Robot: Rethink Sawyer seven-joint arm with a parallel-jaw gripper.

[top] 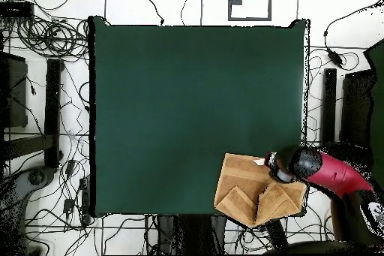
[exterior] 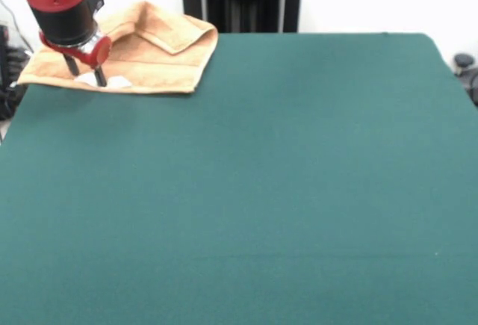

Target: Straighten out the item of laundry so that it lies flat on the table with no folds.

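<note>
the gripper [exterior: 87, 78] hangs at the end of the red and black arm [exterior: 63, 4], down over the towel [exterior: 160, 60] at the table's [exterior: 261, 190] far left corner in the front view. two dark fingers [exterior: 99, 77] reach down spread wide to the cloth, with a small white patch just beside their tips; they are not pinching the towel, so the gripper is not holding anything.

the towel is orange-tan and lies bunched, not flat. in the front view a flap is folded back over its far right part, showing a raised ridge and a band along the hem. in the overhead view the towel [top: 244, 189] sits at the table's [top: 187, 95] lower right corner, near the robot's base, and its lower edge and right side hang past the table's rim. two triangular folds lie side by side on its lower half. the arm [top: 330, 172] comes in from the right, and its end covers the towel's upper right corner. the rest of the green table top is well apart from the towel.
</note>
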